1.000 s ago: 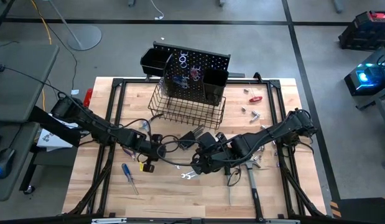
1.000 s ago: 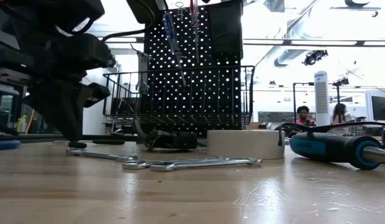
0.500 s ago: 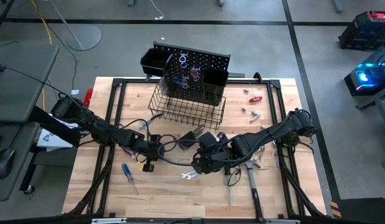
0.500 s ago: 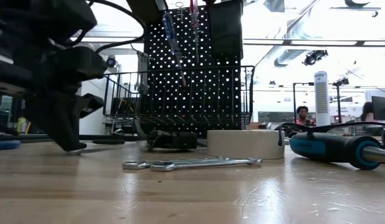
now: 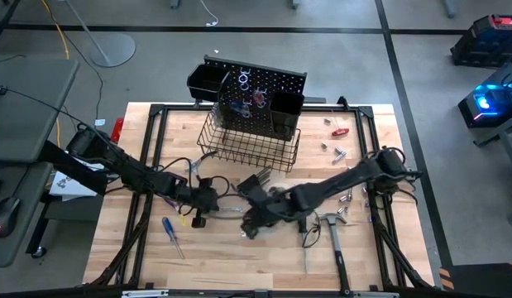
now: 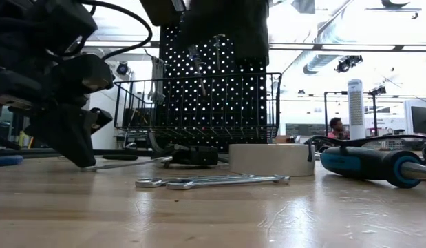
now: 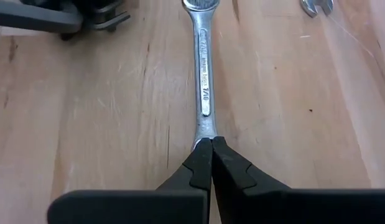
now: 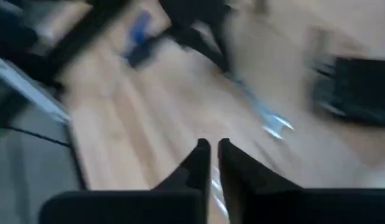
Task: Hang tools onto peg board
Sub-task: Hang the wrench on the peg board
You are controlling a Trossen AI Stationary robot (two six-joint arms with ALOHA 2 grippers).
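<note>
Left gripper (image 7: 211, 149) clamps a silver wrench (image 7: 203, 74); right gripper (image 8: 211, 152) nearly closed, empty.

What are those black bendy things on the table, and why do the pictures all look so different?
Those are two robot arms, each ending in a two-finger pincher called a gripper. One camera looks straight down from above, one sits low at table height, and one rides on each arm's wrist, so each sees differently.

The left gripper is shut on the end of a silver wrench that lies on the wooden table. The right gripper holds nothing; its fingers stand almost together, just above the table's middle.

Also on the table: a hammer, a blue screwdriver, another wrench and a white tape roll. At the back stands the black peg board with a wire basket, where tools get hung.
</note>
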